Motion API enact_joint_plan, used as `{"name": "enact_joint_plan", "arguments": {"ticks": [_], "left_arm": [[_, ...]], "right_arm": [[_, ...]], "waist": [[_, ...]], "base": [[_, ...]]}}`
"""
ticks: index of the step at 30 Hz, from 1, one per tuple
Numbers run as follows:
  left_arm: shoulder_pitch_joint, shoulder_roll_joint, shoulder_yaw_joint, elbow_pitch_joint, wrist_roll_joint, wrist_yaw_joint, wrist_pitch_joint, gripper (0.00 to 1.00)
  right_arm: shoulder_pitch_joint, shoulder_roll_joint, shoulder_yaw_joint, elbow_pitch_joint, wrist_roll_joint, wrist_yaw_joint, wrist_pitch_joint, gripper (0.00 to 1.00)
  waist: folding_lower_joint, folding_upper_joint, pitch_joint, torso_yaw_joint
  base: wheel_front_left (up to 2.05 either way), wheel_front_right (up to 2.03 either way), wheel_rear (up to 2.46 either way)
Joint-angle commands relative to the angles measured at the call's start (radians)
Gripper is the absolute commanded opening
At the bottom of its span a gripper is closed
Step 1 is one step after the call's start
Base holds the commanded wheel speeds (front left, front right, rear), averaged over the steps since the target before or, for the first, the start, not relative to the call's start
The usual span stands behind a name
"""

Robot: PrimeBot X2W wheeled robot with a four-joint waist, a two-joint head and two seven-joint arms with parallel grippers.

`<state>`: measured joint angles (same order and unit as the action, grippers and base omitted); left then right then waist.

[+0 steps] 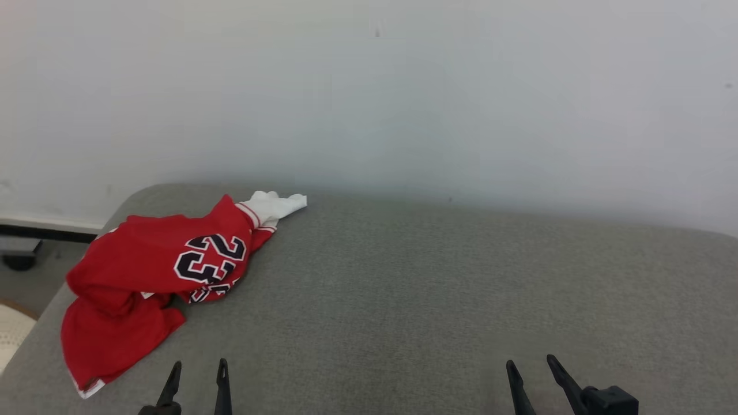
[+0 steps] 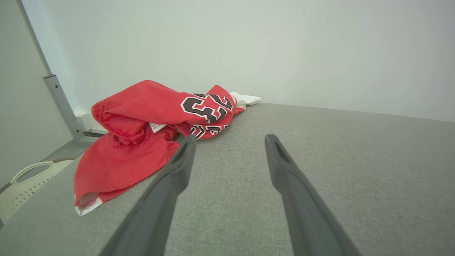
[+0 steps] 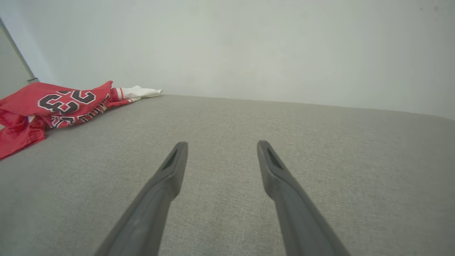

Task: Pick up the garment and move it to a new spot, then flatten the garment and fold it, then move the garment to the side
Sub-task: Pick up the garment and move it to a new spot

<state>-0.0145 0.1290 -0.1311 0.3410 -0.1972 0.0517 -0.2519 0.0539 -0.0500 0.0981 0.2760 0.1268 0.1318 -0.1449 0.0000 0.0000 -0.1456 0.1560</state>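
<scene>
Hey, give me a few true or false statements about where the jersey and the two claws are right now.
The red jersey lies on the left part of the grey cushion. True.
The left claw is gripping the jersey. False: it is open, empty, short of the cloth.
The right claw is open over bare cushion. True.
The jersey is folded flat. False: it is bunched up, a white sleeve poking out toward the wall.

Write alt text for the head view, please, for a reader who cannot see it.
A crumpled red jersey with a dark number and white sleeve lies at the left of a grey fabric surface before a pale wall. The left gripper and right gripper, both open and empty, point up from the bottom edge.
</scene>
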Motion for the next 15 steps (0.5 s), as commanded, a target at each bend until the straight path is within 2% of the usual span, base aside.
{"name": "enact_joint_plan", "arguments": {"ticks": [1,6,10,15], "left_arm": [[0.01,0.011,0.001,-0.01,-0.015,-0.01,0.01,1.0],[0.002,0.042,0.017,-0.033,-0.04,-0.028,0.053,1.0],[0.012,0.064,0.028,-0.062,-0.046,-0.022,0.076,1.0],[0.032,0.077,0.059,-0.106,-0.062,0.0,0.07,1.0]], "right_arm": [[-0.006,-0.001,0.008,0.004,0.011,-0.002,-0.009,1.0],[-0.02,0.0,0.022,0.009,0.03,-0.002,-0.024,1.0],[-0.029,0.0,0.035,0.015,0.048,-0.002,-0.034,1.0],[-0.069,0.0,0.069,0.017,0.054,-0.002,-0.036,1.0]], "waist": [[0.0,0.0,0.011,0.097],[0.0,0.0,0.021,0.2],[0.0,0.0,0.024,0.271],[0.0,0.0,0.056,0.3]], "base": [[0.0,0.0,0.0],[0.0,0.0,0.0],[0.0,0.0,0.0],[0.0,0.0,0.0]]}}
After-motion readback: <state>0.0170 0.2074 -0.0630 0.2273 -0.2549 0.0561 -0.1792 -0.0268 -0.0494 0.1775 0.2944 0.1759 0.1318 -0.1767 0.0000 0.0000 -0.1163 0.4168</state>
